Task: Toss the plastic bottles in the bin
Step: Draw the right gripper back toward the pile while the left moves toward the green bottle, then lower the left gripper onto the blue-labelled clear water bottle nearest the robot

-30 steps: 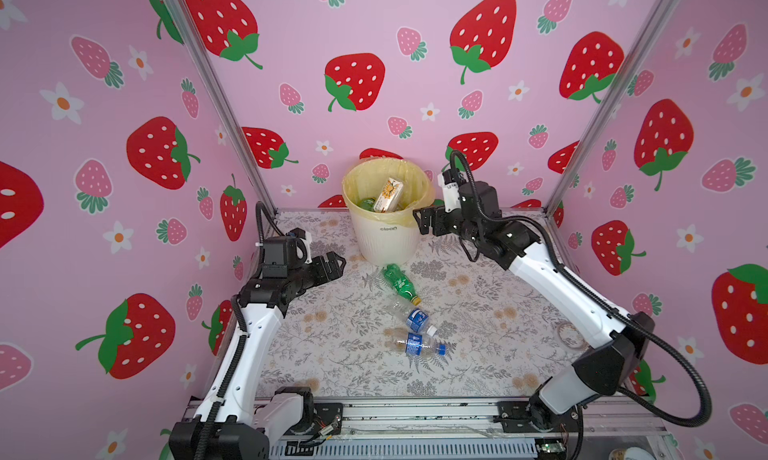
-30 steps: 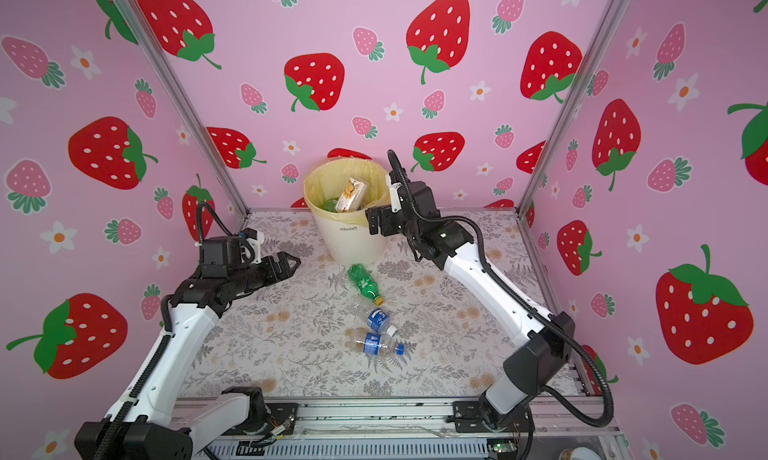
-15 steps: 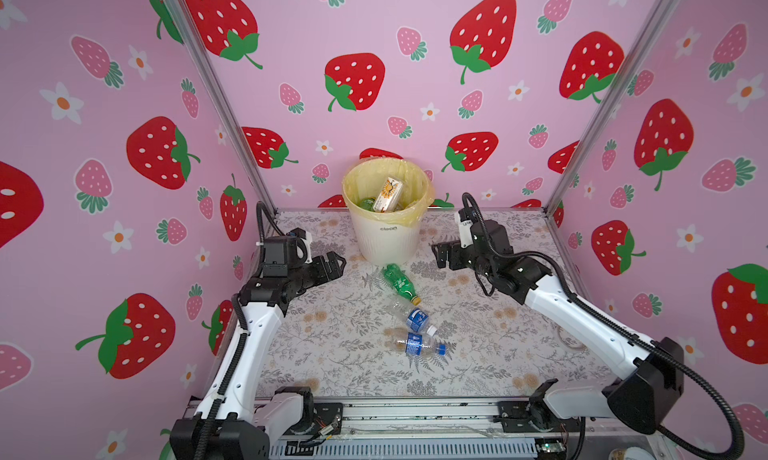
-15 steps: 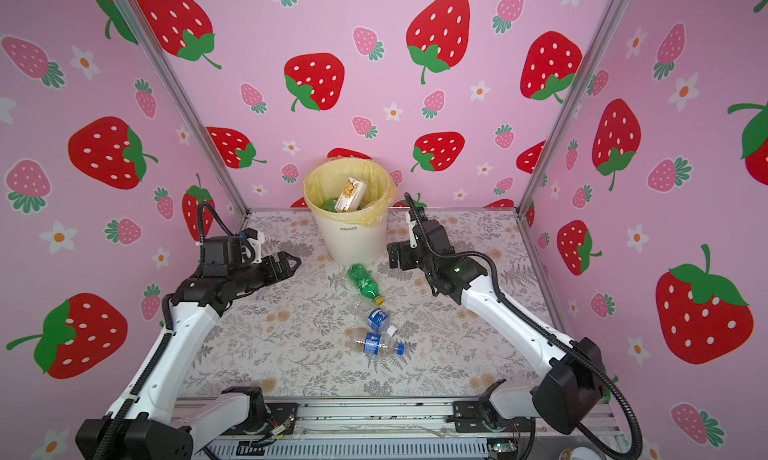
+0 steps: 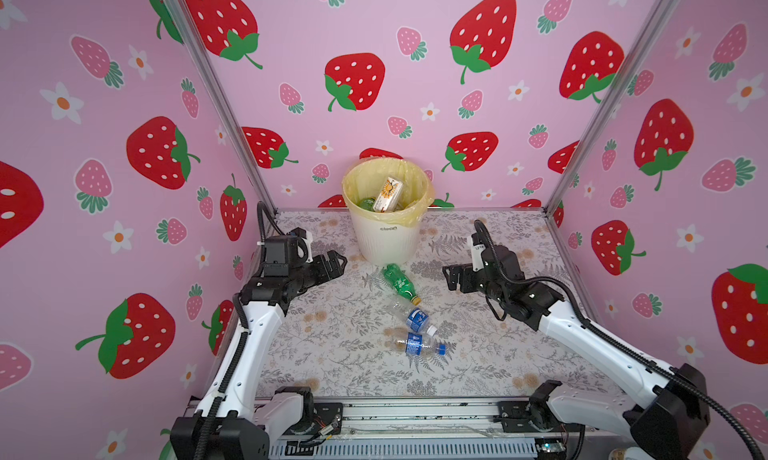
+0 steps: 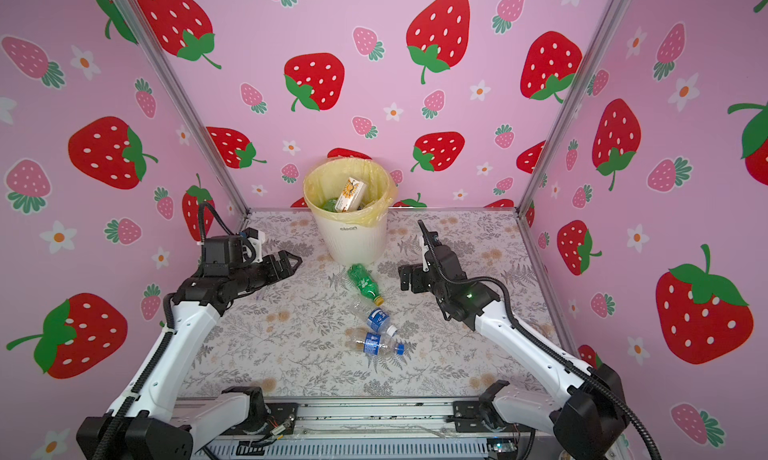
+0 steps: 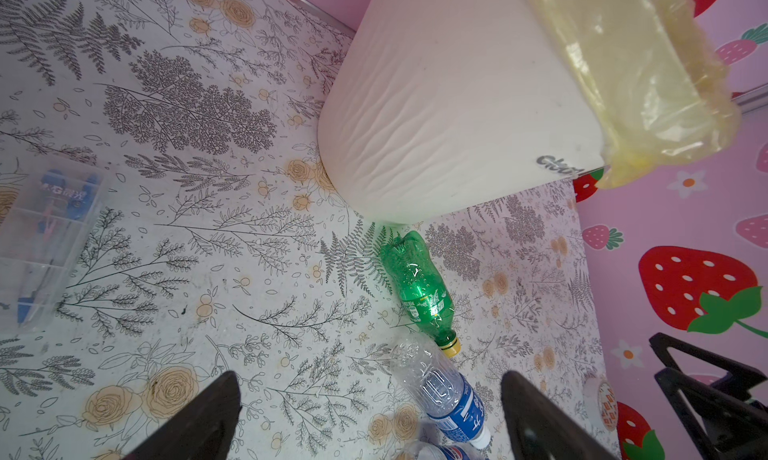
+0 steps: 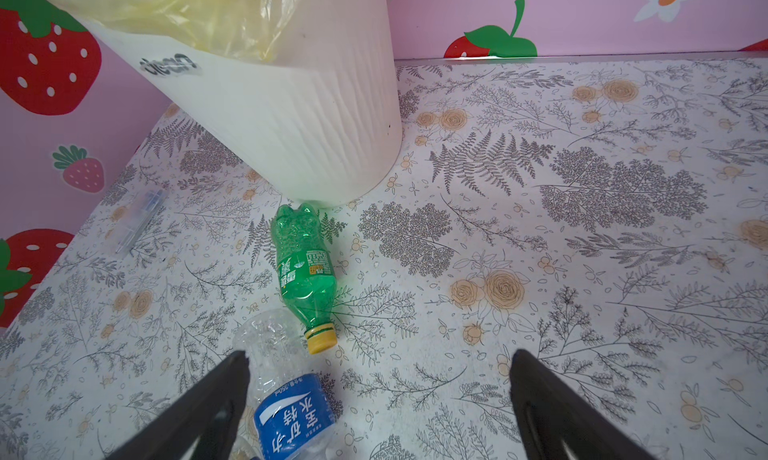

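In both top views I can see into the bin [image 5: 386, 237], where a white-and-orange carton [image 5: 387, 194] leans inside the yellow liner [image 5: 415, 218]. My wrist views give only the bin's ribbed outside. They do pick up a clear case [image 7: 45, 237] near the left wall, with pens inside I think, though it is too blurred to be sure.

Three bottles lie in a row on the tabletop [image 5: 332, 354] between my hands. The green bottle [image 5: 398, 282] has its base at the bin's foot, the white-capped bottle [image 5: 411, 315] comes next, and the blue-capped bottle [image 5: 417, 345] is nearest the front edge. My left hand [image 5: 341, 265] and right hand [image 5: 448, 278] hang spread and empty on either side of the green one, apart from it. A clear round item lies on the tabletop near the right wall.
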Motion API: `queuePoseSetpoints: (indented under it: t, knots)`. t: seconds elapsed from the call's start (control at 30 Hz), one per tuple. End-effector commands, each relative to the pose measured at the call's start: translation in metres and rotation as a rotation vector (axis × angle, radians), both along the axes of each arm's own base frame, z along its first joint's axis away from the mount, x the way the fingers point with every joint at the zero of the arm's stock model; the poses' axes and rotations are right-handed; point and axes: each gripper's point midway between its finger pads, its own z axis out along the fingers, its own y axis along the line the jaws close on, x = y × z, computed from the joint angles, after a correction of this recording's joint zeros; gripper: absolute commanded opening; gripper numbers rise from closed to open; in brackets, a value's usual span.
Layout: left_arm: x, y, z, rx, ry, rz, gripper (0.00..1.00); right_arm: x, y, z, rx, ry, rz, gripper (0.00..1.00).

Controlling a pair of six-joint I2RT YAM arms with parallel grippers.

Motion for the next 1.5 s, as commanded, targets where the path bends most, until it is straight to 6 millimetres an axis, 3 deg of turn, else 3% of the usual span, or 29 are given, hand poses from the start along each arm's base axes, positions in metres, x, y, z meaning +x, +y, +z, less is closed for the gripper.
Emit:
queuePoseSetpoints:
  t: [0.0, 0.43, 0.7, 0.9, 1.47]
  knots:
    - [0.000, -0.006, -0.007, 0.008, 0.020, 0.008, 0.99, -0.004, -0.009, -0.003, 0.028, 0.003, -0.032, 0.99]
    - [-0.031, -0.045, -0.021, -0.015, 0.047, 0.036, 0.99, -0.019, -0.025, -0.029, 0.034, 0.032, -0.059, 0.99]
    - [-0.061, -0.050, -0.040, 0.007, 0.048, 0.191, 0.99, -0.028, -0.033, -0.032, 0.048, 0.024, -0.062, 0.99]
    - [-0.079, -0.053, -0.056, -0.010, 0.099, 0.260, 0.99, -0.038, -0.041, -0.044, 0.063, 0.040, -0.072, 0.99]
    - [-0.112, -0.102, -0.089, 0.063, 0.131, 0.200, 0.99, -0.074, -0.073, -0.065, 0.078, 0.069, -0.101, 0.99]
